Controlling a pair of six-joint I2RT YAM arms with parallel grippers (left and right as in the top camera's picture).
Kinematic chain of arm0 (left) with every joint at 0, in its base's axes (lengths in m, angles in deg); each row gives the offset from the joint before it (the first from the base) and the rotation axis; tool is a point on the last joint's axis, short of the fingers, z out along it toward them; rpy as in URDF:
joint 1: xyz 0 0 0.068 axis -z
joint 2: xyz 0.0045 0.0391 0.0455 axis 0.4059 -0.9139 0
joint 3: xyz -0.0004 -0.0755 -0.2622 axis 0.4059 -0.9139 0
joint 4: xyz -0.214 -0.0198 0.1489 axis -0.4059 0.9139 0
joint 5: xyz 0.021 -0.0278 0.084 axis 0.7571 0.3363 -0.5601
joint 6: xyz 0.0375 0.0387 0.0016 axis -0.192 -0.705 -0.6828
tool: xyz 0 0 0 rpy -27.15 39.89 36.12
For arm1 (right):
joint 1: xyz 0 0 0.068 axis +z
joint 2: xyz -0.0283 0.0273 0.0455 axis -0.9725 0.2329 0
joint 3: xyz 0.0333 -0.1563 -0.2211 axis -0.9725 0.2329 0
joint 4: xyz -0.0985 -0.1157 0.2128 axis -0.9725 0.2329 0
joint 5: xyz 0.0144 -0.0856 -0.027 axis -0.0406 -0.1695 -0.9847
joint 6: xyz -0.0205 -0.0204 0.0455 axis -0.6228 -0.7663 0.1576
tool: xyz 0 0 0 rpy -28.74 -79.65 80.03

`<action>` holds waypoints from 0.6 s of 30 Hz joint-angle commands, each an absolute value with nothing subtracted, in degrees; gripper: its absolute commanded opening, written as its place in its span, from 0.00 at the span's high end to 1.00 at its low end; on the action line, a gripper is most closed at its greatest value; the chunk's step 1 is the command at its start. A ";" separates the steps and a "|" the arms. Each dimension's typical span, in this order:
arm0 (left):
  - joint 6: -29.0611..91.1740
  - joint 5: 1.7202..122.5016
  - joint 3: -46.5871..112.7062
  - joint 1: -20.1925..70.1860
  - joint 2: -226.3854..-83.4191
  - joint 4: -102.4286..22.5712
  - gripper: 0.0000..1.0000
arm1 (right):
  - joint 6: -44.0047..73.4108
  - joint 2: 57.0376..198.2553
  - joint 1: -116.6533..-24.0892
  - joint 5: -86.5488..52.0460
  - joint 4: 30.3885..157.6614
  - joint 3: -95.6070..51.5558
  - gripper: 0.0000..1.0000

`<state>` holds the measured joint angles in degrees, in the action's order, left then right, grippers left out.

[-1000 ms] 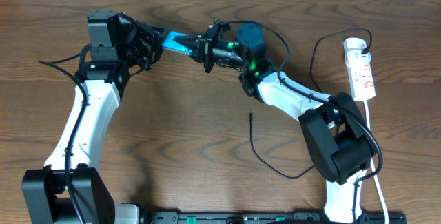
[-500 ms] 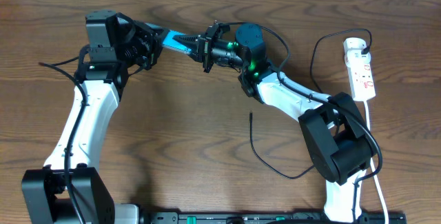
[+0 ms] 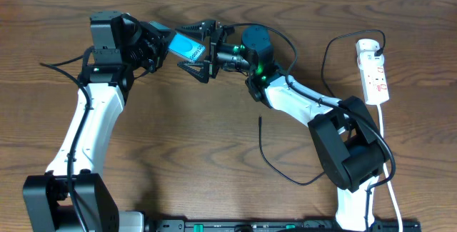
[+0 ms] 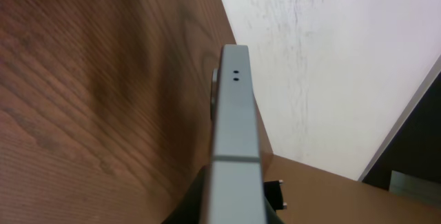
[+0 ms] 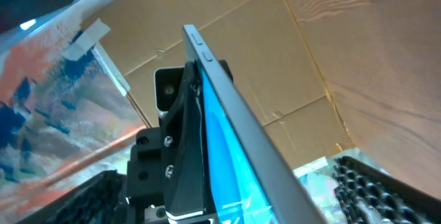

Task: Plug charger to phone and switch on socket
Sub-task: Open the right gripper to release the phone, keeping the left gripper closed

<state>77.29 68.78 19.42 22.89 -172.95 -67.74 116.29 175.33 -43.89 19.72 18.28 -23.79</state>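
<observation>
Phone (image 3: 187, 46) sits upper centre, clamped in the left gripper (image 3: 163, 43); right gripper (image 3: 203, 51) gapes around its free end. Better it fetch the cable (image 3: 260, 132) lying lower right while the phone is held steady.

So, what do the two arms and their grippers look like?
The left arm and the right arm have white rounded shells, bulky black joints and thin black cables alongside. Small green lights glow near the right wrist. The left gripper and the right gripper are black.
</observation>
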 commanded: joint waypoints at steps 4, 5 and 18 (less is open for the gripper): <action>75.48 68.30 19.95 22.21 -172.95 -68.03 0.93 | 108.43 174.74 -43.85 20.18 18.28 -24.33 0.01; 74.96 68.30 19.95 21.42 -172.95 -67.87 0.93 | 105.45 174.74 -44.07 20.57 18.89 -24.33 0.01; 68.40 83.47 19.95 8.13 -172.95 -65.23 0.93 | 74.26 174.74 -54.54 25.36 40.38 -24.33 0.01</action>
<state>72.97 74.07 19.42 10.28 -172.95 -65.01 84.84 175.33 -52.13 22.80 38.67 -23.96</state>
